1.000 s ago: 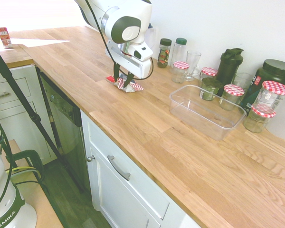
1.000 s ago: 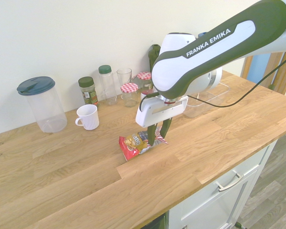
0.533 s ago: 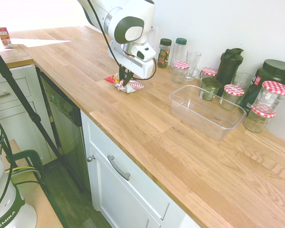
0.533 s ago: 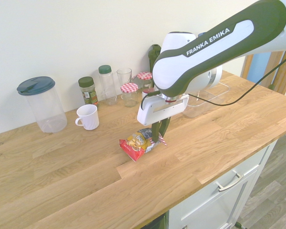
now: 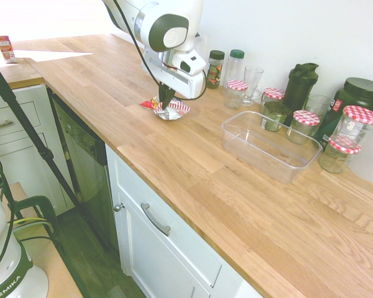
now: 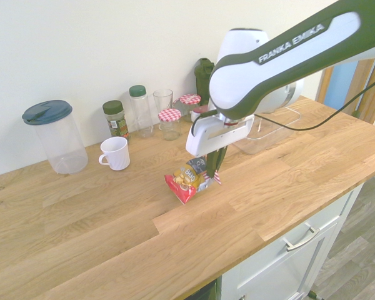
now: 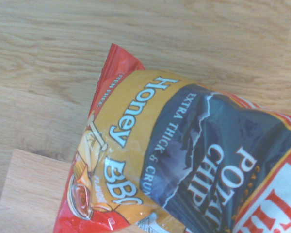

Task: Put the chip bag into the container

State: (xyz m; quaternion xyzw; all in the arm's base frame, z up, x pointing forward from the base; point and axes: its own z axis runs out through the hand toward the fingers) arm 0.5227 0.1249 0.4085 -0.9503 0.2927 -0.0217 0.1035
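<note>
Now, tool (image 6: pixel 211 170): points almost straight down from the white arm, its two dark fingers pinched together on one end of the chip bag.
Chip bag (image 6: pixel 189 182): sits tilted in the tool, its red lower corner still on the desk; in the wrist view (image 7: pixel 174 160) the print reads "Honey BBQ" and "Extra thick", so the face of the packet is toward the camera.
Why held so: gripping an edge, I judge, lets the light packet dangle freely and drop cleanly once over an open tub.
Desk (image 5: pixel 193 161): long wooden top over white cabinets; the patch right under the bag is bare.
Container (image 5: pixel 270 144): clear shallow tub, empty, open side up, well to the right of the bag in the first exterior view, nearer than the row of jars along the wall.
Jars (image 5: pixel 360 121): glass ones with checkered lids stand just beyond and beside the tub's far and right sides, so the carry should come in from the open near side.
Mug (image 6: pixel 115 153): white, to the left in the second exterior view, near the far wall, away from the path.
Step in hand: bag grasped but still on the wood; lifting it and carrying it across to the tub is what remains.
</note>
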